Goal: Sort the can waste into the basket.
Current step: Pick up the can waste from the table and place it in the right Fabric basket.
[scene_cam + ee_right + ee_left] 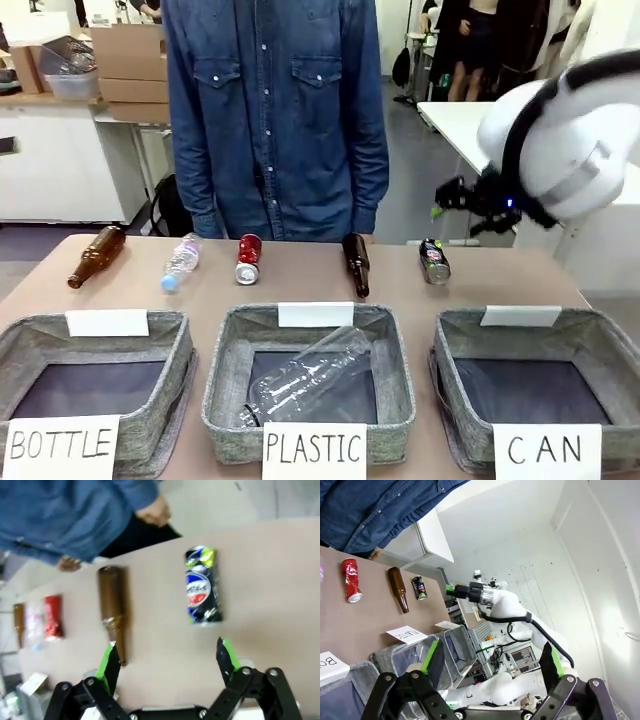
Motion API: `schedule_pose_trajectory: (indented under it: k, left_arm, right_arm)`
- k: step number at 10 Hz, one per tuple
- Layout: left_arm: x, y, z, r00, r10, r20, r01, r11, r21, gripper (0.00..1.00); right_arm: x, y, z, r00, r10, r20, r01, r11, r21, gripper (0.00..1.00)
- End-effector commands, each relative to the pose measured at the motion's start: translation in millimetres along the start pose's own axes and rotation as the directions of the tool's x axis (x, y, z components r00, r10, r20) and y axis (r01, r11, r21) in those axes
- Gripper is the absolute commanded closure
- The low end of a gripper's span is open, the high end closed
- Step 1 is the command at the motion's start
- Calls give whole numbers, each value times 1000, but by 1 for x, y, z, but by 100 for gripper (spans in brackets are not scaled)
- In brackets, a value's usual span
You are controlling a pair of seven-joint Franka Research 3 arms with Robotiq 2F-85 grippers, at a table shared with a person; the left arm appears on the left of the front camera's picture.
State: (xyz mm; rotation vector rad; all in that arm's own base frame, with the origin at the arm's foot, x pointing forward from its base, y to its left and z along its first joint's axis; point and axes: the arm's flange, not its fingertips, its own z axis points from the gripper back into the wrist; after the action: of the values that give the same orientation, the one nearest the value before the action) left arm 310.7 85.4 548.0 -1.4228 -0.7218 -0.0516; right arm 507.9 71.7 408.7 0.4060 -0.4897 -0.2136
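A dented dark can [434, 261] lies at the far right of the table and a red can [247, 259] lies near the middle. Both rest on the tabletop beyond the baskets. The grey basket signed "CAN" [520, 332] stands at the front right with nothing in it. My right gripper [450, 203] hovers open above and just to the near side of the dark can. In the right wrist view the dark can [202, 586] lies ahead of the open right gripper [167, 660], apart from its fingers, and the red can [53, 616] is far left. My left gripper [490, 662] is open and holds nothing.
Two brown glass bottles [97, 256] [356, 264] and a clear plastic bottle [181, 262] lie in the same row. The "PLASTIC" basket [310, 318] holds a clear bottle; the "BOTTLE" basket [180, 345] stands left. A person in a denim shirt [275, 110] stands at the far edge.
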Motion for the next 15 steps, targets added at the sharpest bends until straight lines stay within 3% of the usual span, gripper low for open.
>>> schedule_pose_trajectory:
  k: [1,3,5,6,7,10,15]
  left_arm:
    - [1,-1,-1,1000,-18,11,18,1000,-20,0]
    - [1,-1,-1,1000,-18,11,18,1000,-20,0]
    - [1,-1,-1,1000,-18,11,18,1000,-20,0]
    - [1,-1,-1,1000,-18,11,18,1000,-20,0]
    - [1,-1,-1,1000,-18,11,18,1000,-20,0]
    - [1,-1,-1,1000,-18,11,18,1000,-20,0]
    - [1,-1,-1,1000,-18,11,18,1000,-20,0]
  right_arm:
    - [13,2,-31,1000,-12,15,14,992,-126,0]
    - [16,-10,-58,999,-23,26,25,995,-100,0]
    - [0,-16,-45,1000,16,17,-14,995,-94,0]
    - [1,-24,-63,1000,7,11,-6,994,-108,0]
    - [7,-16,-55,994,105,5,-103,982,-157,0]
    - [22,-2,-85,976,216,-39,-219,939,-267,0]
    - [22,11,-116,964,242,-109,-261,941,-216,0]
